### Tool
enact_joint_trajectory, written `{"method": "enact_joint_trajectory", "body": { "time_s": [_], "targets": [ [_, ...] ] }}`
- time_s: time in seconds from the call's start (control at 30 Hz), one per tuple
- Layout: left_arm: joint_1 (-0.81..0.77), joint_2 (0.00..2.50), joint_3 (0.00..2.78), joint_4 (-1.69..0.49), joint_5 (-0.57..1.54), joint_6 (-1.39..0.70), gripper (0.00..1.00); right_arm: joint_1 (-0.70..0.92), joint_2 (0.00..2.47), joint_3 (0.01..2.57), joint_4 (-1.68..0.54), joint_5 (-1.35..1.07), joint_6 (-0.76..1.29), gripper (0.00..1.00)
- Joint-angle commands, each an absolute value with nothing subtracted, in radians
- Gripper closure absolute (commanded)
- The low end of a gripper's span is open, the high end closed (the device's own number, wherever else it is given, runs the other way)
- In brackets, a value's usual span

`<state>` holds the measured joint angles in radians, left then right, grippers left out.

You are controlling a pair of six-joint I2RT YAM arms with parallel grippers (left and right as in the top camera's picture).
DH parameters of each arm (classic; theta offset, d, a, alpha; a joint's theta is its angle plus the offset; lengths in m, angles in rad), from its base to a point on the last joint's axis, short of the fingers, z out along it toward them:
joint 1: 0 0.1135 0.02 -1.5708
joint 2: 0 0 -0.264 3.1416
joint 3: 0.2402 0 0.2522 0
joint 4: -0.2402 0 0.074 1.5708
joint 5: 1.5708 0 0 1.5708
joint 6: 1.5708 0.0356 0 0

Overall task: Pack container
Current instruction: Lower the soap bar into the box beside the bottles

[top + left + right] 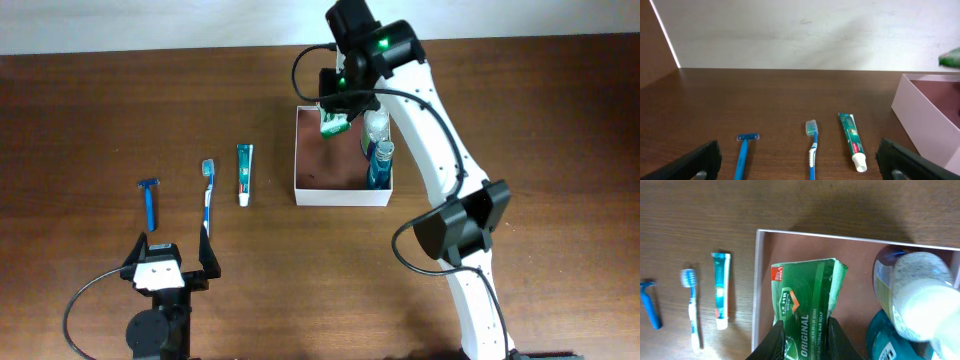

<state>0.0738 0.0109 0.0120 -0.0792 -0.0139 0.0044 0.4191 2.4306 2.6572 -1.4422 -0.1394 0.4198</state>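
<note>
The container point(322, 192) is a square white-walled box with a reddish-brown inside, right of the table's middle. My right gripper point(335, 112) is shut on a green bar soap pack point(807, 295) and holds it over the box's far left part point(760, 280). A clear bottle with a white cap point(377, 125) and a teal bottle point(380, 165) stand in the box's right side. A toothpaste tube point(244, 173), toothbrush point(208, 195) and blue razor point(150, 203) lie in a row to the left. My left gripper point(170, 262) is open and empty, near the front edge.
The left wrist view shows the razor point(744, 155), toothbrush point(812, 147) and toothpaste point(852, 140) lying ahead of my left fingers, and the box wall point(920, 117) at right. The wall stands behind the table's far edge.
</note>
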Motion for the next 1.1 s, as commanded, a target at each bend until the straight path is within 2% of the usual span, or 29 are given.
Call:
{"method": "enact_joint_trajectory", "body": {
  "time_s": [0.0, 0.7, 0.87, 1.07],
  "targets": [
    [0.07, 0.005, 0.009, -0.083, -0.003, 0.016, 0.01, 0.424, 2.477, 2.657, -1.438, -0.145, 0.428, 0.81],
    [0.07, 0.005, 0.009, -0.083, -0.003, 0.016, 0.01, 0.425, 2.543, 2.64, -1.468, -0.015, 0.375, 0.81],
    [0.07, 0.005, 0.009, -0.083, -0.003, 0.016, 0.01, 0.421, 2.543, 2.58, -1.462, 0.057, 0.364, 0.95],
    [0.07, 0.005, 0.009, -0.083, -0.003, 0.016, 0.01, 0.422, 2.543, 2.516, -1.439, 0.057, 0.344, 0.96]
  ]
}}
